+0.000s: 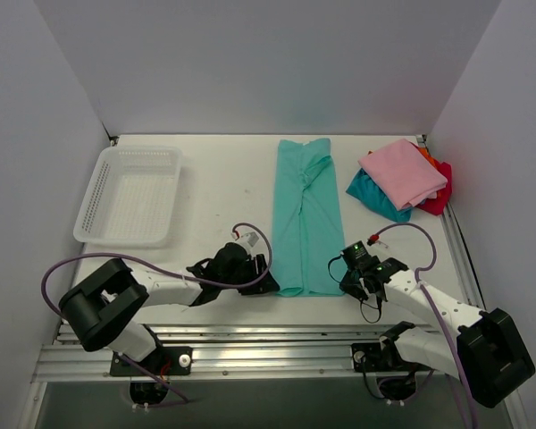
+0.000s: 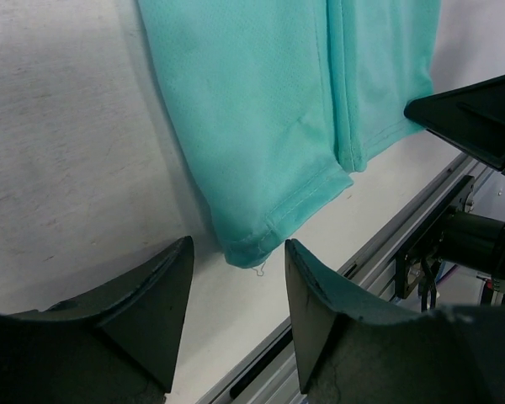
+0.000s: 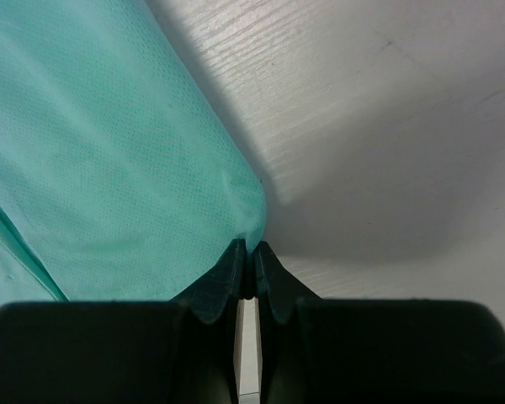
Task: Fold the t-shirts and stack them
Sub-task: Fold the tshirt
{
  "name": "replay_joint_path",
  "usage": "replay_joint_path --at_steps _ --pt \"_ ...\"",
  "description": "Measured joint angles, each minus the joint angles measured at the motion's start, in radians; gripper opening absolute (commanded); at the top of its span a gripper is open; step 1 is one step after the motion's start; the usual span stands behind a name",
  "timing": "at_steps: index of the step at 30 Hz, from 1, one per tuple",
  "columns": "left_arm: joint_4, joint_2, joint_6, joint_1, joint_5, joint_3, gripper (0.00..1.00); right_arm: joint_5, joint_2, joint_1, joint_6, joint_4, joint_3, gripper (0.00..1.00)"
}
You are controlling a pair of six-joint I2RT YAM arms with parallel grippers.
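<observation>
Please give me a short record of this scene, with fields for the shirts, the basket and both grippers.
shirt in work: teal-green t-shirt, folded into a long strip, flat on the middle of the table
stack, far right: pink t-shirt on top; teal-blue t-shirt, orange t-shirt and red t-shirt beneath
basket: white mesh basket, far left
left gripper: open, at the strip's near left corner
right gripper: shut on the strip's near right corner

White desk (image 1: 223, 192) — mesh basket (image 1: 129, 194) at far left, teal-green shirt (image 1: 305, 219) laid as a long strip at centre, folded shirts (image 1: 402, 179) piled far right — pink on top.
</observation>
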Motion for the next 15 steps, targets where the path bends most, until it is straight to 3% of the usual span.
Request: replay_joint_path --at_steps 5,6,7,10,15 --pt "0.026 0.035 -0.011 -0.005 0.019 0.013 0.44 0.000 0.000 0.000 0.000 0.000 0.000 0.00" --pt "0.029 0.038 -0.013 -0.006 0.022 0.013 0.39 0.000 -0.001 0.000 0.000 0.000 0.000 0.00" --pt "0.031 0.040 -0.015 -0.007 0.024 0.013 0.25 0.000 -0.001 0.000 0.000 0.000 0.000 0.00" --pt "0.039 0.043 -0.018 -0.010 0.031 0.013 0.05 0.000 -0.002 0.000 0.000 0.000 0.000 0.00" --pt "0.046 0.050 -0.014 -0.011 0.038 0.013 0.02 0.002 -0.015 0.000 0.001 -0.005 0.000 0.00"
